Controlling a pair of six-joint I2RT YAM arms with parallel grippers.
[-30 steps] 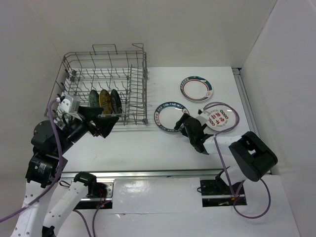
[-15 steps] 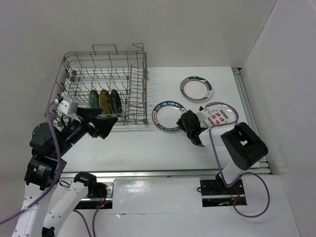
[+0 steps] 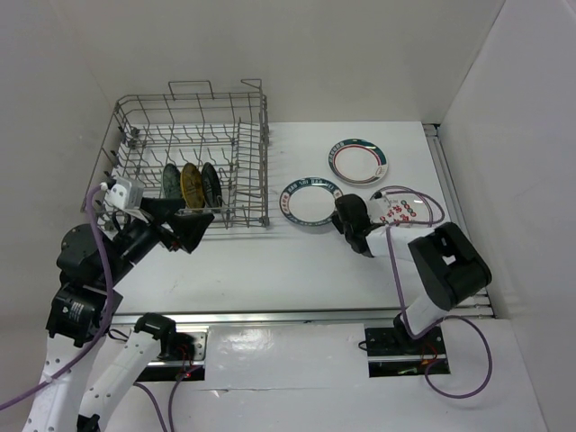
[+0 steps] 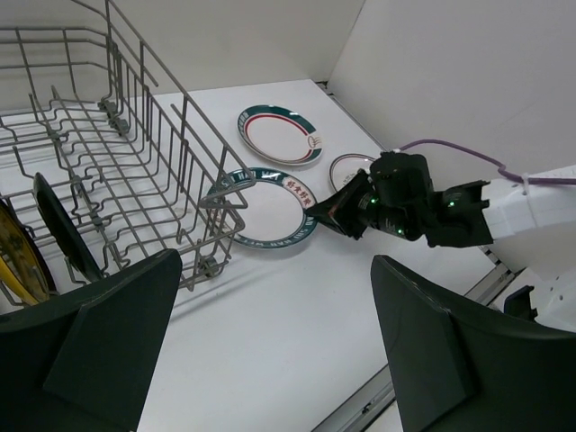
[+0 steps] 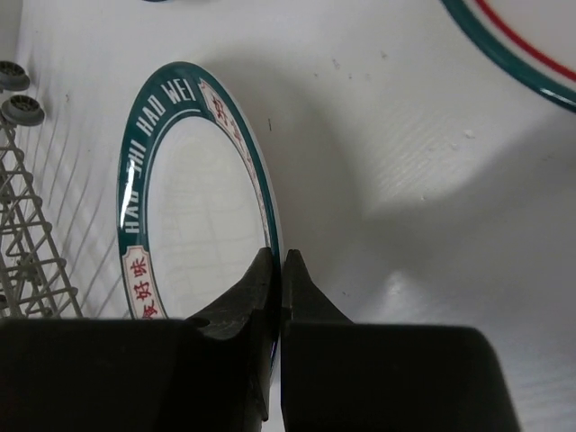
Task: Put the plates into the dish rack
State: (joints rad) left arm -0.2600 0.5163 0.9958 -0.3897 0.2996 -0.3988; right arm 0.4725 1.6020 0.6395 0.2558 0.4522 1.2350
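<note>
The right gripper (image 5: 277,263) has its two fingers pressed together on the edge of the plate with letters (image 5: 193,207). It pinches the dark green-blue rim between them. This plate is white in the middle with letters all around the rim. It sits on the white table (image 3: 270,261), just beside the right side of the dish rack (image 3: 193,144) and not inside it. I cannot tell if the pinched edge is lifted off the table. The left gripper (image 3: 200,225) is spread wide open and holds nothing. It hangs just in front of the rack, near its front wires. Three small plates stand up on their edges inside the rack, side by side near the front: the teal plate (image 3: 170,183) on the left, the yellow plate (image 3: 190,184) in the middle, and the black plate (image 3: 211,184) on the right. Two more big plates lie flat on the table on the right side. The plate with the green and red rim (image 3: 358,162) is farther back, apart from the plate with letters. The plate with red patterns (image 3: 400,209) is close behind the right gripper, and a purple cable (image 3: 405,191) runs across part of it.
</note>
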